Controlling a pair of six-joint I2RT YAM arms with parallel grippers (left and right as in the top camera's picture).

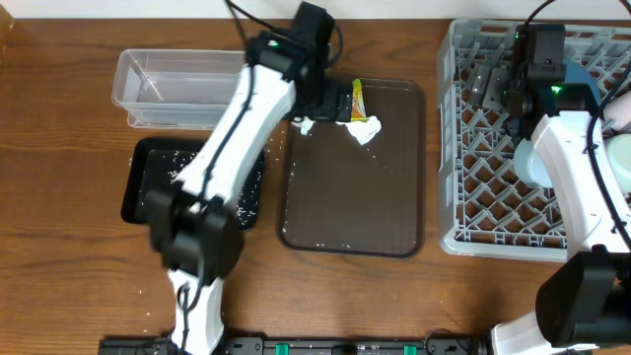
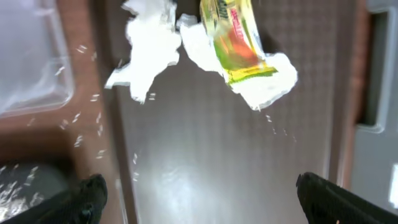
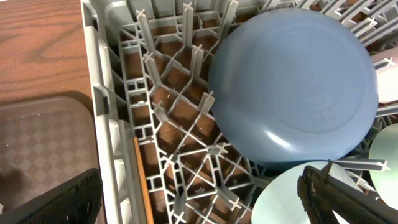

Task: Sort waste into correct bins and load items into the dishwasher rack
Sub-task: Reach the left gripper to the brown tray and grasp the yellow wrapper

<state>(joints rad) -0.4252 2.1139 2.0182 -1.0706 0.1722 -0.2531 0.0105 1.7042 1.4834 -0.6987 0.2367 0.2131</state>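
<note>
Two crumpled white tissues (image 2: 146,53) (image 2: 267,84) and the yellow-green snack wrapper (image 2: 233,40) lie at the far end of the brown serving tray (image 1: 355,187). My left gripper (image 2: 199,202) is open and empty, hovering just short of them; overhead it (image 1: 335,104) is beside the wrapper (image 1: 357,102). Rice grains (image 2: 81,118) are scattered on the wood and in the black tray (image 1: 148,182). The clear tub (image 1: 168,84) stands behind it. My right gripper (image 3: 199,202) is open and empty above the grey rack (image 3: 168,112), which holds the dark blue dish (image 3: 292,81), a light blue bowl (image 3: 286,199) and the wooden stick (image 3: 143,180).
The rack (image 1: 493,138) fills the right side, with a mint-green bowl (image 1: 621,168) and a pale pink cup (image 1: 621,108) at its right edge. My left arm stretches over the black tray. A few rice grains lie on the wood near the front left.
</note>
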